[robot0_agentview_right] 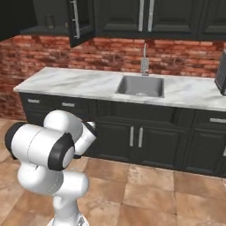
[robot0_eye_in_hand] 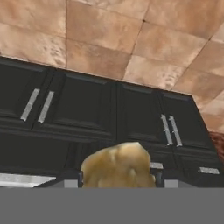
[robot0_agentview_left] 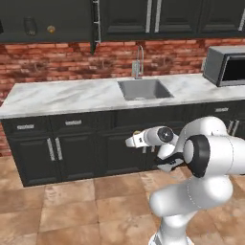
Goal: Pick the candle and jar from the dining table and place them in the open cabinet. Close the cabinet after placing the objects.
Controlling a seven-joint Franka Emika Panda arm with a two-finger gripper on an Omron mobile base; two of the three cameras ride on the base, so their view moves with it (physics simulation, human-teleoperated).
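Gripper [robot0_eye_in_hand: 117,181] squeezes tan candle [robot0_eye_in_hand: 117,166]. Open cabinet [robot0_agentview_left: 48,21] high up, far away. Jar [robot0_agentview_left: 30,26] already on shelf. Candle chunky: wide squeeze, might slip, drop onto floor.

open cabinet [robot0_agentview_left: 48,21] door [robot0_agentview_left: 95,24] juts over the clear counter [robot0_agentview_left: 62,93]; faucet [robot0_agentview_left: 139,62] possibly nearby obstacle.

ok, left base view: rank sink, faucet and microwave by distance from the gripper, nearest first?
From the gripper, which has a tan lump between its fingers:
1. sink, just above and behind it.
2. faucet, at the sink's back edge.
3. microwave, far right on the counter.
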